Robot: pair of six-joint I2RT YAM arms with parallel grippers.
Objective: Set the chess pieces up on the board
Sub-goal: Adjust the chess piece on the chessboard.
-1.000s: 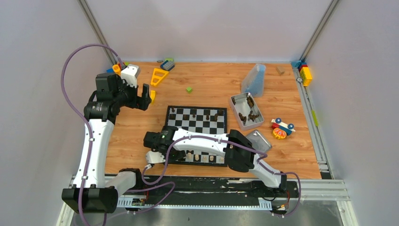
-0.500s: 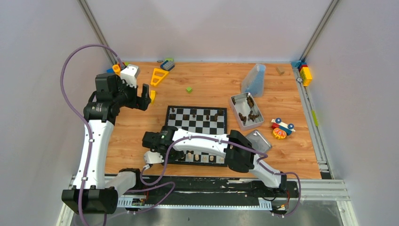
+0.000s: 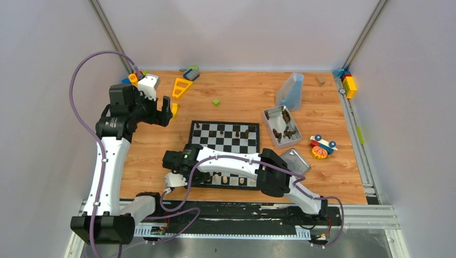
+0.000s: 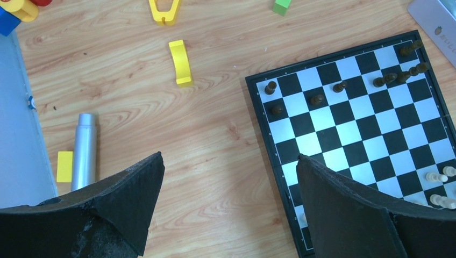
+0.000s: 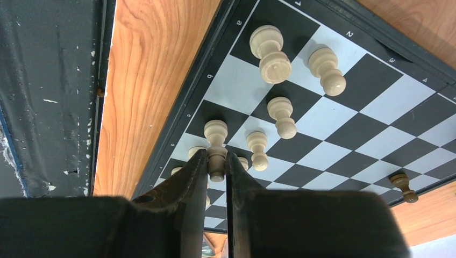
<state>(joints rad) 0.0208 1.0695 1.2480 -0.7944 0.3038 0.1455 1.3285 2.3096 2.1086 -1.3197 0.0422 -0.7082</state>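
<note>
**Right gripper** (image 5: 216, 164): I find the fingers clenched on the stem of a small cream turned-wood chess piece (image 5: 216, 130). In the right wrist view it sits at lower centre, over the lettered edge squares of the flat black-and-white checked chessboard (image 5: 376, 113). The piece's long axis runs in line with the fingers, and its broad end points away from them toward the board. I cannot tell whether that end touches the square or hangs just clear of it.

**Obstructions:** Other cream pieces (image 5: 282, 115) stand above and to the right of the held one in that frame. The nearest sits just beside the right-hand finger, and more cream tops show partly hidden behind both fingers. I judge this crowding the main hazard, because spreading the fingers or drifting sideways could topple a neighbour.

**Overhead view:** The right arm lies across the lower edge of the board, with its gripper (image 3: 173, 180) at the board's lower-left corner. It hides much of the bottom rows.

**Top rows:** Dark brown pieces (image 3: 221, 131) stand scattered along the board's upper edge, not yet in order. More of them lie in a pale rectangular box to the right of the board.

**Left gripper** (image 3: 163, 114): The jaws are spread wide and hold nothing. It hangs over the bare wooden table (image 4: 215, 134) to the upper left of the board, well apart from every piece, so the right arm is plainly the nearer.

**Clutter:** A yellow curved block (image 4: 180, 63) and a silver cylinder (image 4: 85, 150) lie off the board to the left, out of the way.
</note>
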